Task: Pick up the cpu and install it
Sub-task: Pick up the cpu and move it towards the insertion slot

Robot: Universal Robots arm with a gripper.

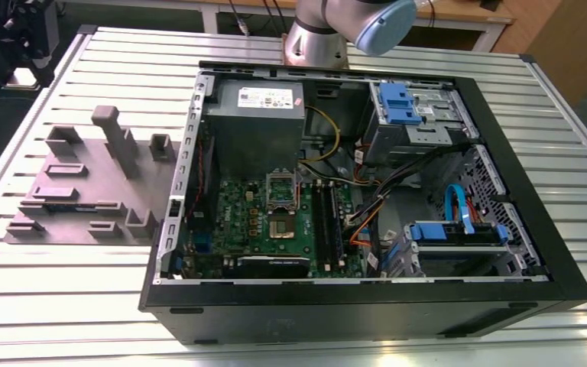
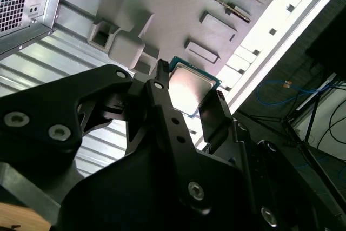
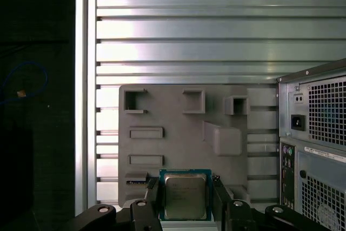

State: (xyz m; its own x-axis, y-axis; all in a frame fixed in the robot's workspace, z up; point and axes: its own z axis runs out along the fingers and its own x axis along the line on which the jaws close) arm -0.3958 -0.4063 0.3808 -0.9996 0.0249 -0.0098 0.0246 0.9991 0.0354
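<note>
Pinching the cpu (image 3: 184,196) by opposite edges over the grey tray (image 3: 178,106), the gripper (image 3: 185,190) is holding a light, stiff, fragile chip.

cpu (image 3: 184,194): satin metal lid with soft glare, green rim. gripper (image 3: 185,201) fingers (image 3: 154,196): matt black. Fixture block (image 1: 79,191), left of the exterior view: matt grey plastic. Table (image 1: 69,306): ribbed bare aluminium, shiny. PC case (image 1: 375,313): matt black outside, bare sheet metal inside.
</note>
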